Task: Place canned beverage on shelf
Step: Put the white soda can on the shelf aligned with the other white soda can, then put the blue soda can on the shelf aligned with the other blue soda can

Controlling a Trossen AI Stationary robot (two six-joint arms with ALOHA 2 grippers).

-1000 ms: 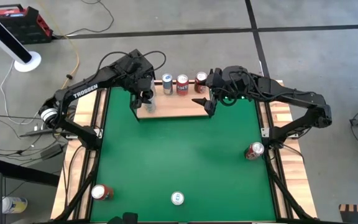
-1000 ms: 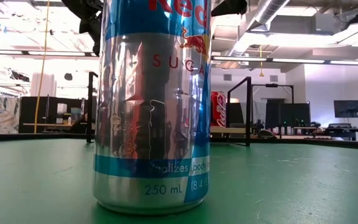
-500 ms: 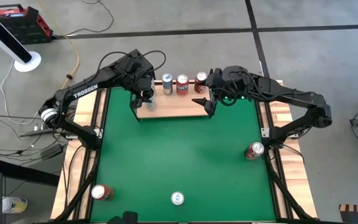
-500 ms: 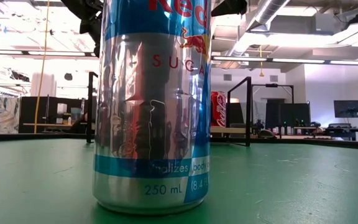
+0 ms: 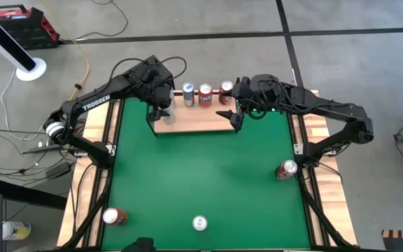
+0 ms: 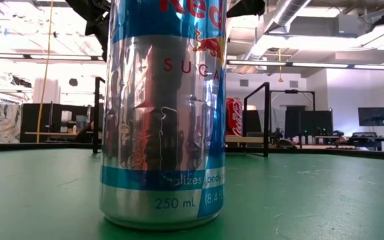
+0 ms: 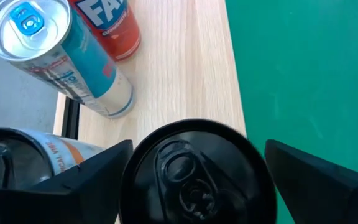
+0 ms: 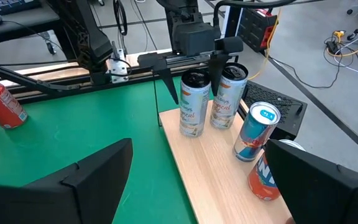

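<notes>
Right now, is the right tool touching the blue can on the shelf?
Apart. The high view shows the right tool open at the right end of the shelf, while the blue can stands in the back row, two red cans between them.

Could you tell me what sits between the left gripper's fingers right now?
A black-topped can stands on the shelf between the left gripper's parted fingers, shown in the left wrist view.

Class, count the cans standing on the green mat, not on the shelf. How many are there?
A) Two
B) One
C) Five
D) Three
D: the high view shows three cans on the mat: a red can at the near left corner, a silver-blue can at the near edge's middle, and another red can by the right edge; the rest stand on the shelf.
</notes>
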